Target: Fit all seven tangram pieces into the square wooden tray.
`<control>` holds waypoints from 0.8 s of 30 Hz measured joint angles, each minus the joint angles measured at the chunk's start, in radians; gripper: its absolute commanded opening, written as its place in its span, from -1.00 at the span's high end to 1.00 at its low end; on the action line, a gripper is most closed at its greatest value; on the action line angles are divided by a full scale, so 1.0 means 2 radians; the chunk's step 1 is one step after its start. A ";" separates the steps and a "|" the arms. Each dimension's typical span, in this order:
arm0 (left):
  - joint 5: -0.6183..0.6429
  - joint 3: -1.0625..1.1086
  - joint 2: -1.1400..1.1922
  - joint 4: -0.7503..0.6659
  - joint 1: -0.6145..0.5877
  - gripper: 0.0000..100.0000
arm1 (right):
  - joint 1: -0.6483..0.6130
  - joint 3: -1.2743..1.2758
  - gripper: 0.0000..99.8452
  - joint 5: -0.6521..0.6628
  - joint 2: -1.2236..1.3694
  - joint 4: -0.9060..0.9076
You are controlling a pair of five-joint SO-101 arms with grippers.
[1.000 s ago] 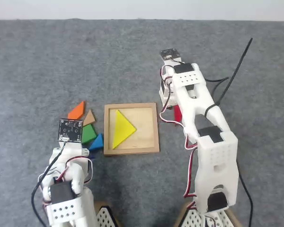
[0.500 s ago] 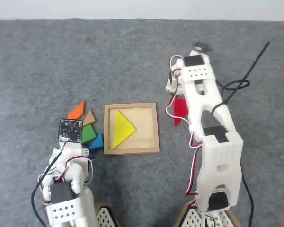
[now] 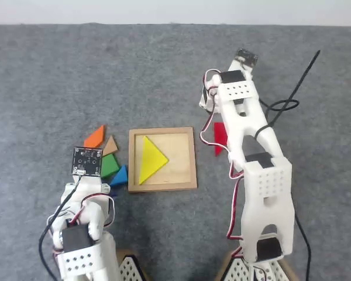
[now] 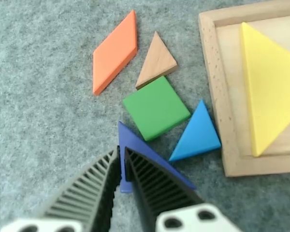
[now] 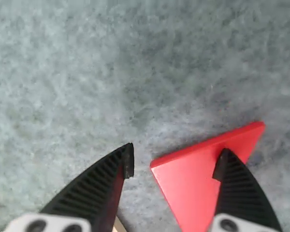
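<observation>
High view: the tray (image 3: pixel 162 130) is seen mid-counter (image 3: pixel 52 76) with only the yellow triangle (image 3: pixel 150 159) laid inside. The orange piece (image 3: pixel 95 137), tan triangle (image 3: pixel 110 146), green square (image 3: pixel 110 166) and blue triangle (image 3: pixel 120 174) are bunched just beside the tray on the left arm's side. The red triangle (image 3: pixel 220 136) lies near the tray's other side, partly hidden under the right arm.

Left wrist view: the left gripper (image 4: pixel 122 153) is held with fingers closed on nothing, above the dark blue triangle (image 4: pixel 128 135), which touches the green square.

Right wrist view: the right gripper (image 5: pixel 176 159) is spread wide over a corner of the red triangle. One finger (image 5: pixel 227 169) is set over the piece itself, the other over bare counter.

The step is judged to be pickup of the red triangle. The gripper should be shifted until both fingers clear the piece's edges, then lowered and closed across two opposite edges near the piece's middle. A corner pinch is likely to let the flat piece swivel. Six pieces are left to place.
</observation>
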 measured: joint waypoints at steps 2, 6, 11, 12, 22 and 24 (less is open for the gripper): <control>0.000 0.000 0.000 0.000 0.000 0.97 | 0.000 -0.012 0.44 0.007 0.010 0.007; 0.000 0.000 0.000 0.000 0.000 0.97 | -0.001 -0.031 0.44 0.013 0.025 0.027; 0.000 0.000 0.000 0.000 0.000 0.97 | -0.001 -0.035 0.44 0.015 0.028 0.062; 0.000 0.000 0.000 0.000 0.000 0.97 | -0.001 -0.035 0.44 0.015 0.028 0.074; 0.000 0.000 0.000 0.000 0.000 0.97 | -0.002 -0.027 0.45 0.015 0.051 0.117; 0.000 0.000 0.000 0.000 0.000 0.97 | -0.005 -0.026 0.45 0.015 0.051 0.117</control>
